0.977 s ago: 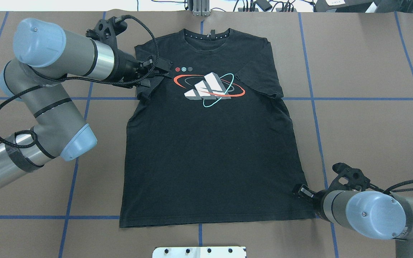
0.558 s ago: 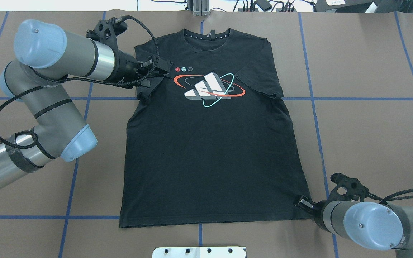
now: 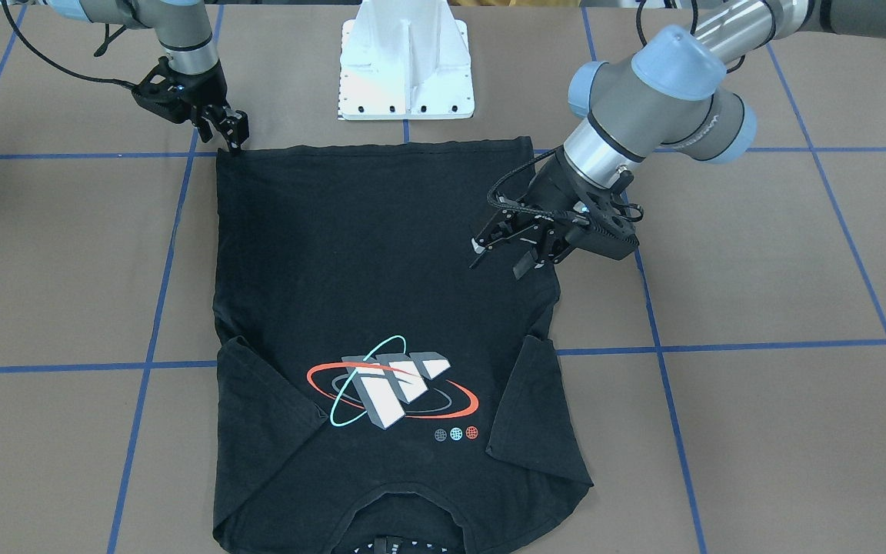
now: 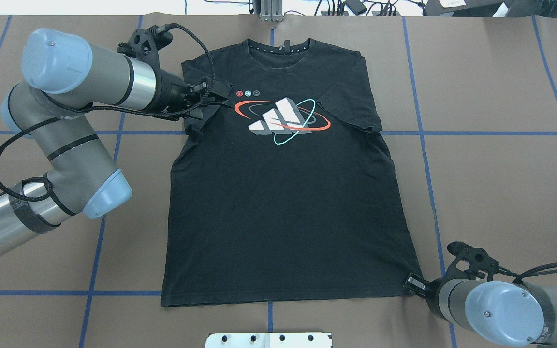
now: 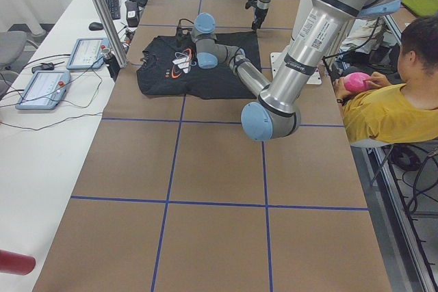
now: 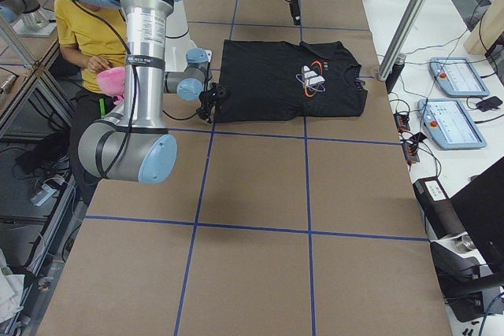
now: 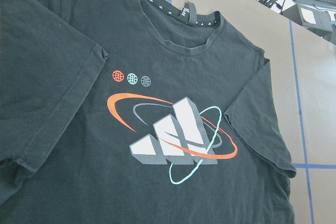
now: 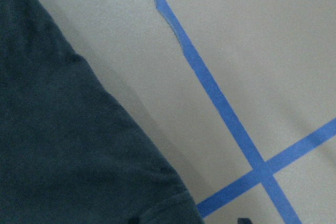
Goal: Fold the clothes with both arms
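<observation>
The black T-shirt [image 4: 283,203] lies flat mid-table [image 4: 501,169], hem toward the robot's edge, with both sleeves folded in; the body folds are not yet done. The left gripper [image 3: 501,258] hovers spread above it. The right gripper [image 3: 233,142], seemingly parted, meets the hem corner.

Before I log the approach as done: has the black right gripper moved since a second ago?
Yes. Overhead, the right gripper slid toward the near blue tape line, reaching the black printed T-shirt's hem corner.
</observation>
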Motion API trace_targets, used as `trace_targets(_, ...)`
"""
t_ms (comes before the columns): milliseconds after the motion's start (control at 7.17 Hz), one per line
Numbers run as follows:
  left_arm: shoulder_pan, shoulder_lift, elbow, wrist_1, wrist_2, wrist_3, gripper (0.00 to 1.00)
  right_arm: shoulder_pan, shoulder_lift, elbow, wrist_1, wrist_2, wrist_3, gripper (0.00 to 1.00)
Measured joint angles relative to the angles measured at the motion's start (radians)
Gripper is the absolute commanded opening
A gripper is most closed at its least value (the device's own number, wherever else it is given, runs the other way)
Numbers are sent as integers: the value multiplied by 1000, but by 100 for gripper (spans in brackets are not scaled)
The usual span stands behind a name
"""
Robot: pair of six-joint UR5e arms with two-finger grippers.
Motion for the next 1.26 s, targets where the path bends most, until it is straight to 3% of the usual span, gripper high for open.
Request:
trace_targets(419,0,0,0,0,0,0,82,-13,-2,-7,-1,0,0,64)
trace_targets(558,0,0,1,0,0,0,82,-16,-2,-9,-1,0,0,56)
trace_targets(698,0,0,1,0,0,0,82,-17,-2,-9,-2,0,0,55)
trace_targets(1256,1,1,1,0,0,0,82,-17,-1,-11,-2,0,-2,55)
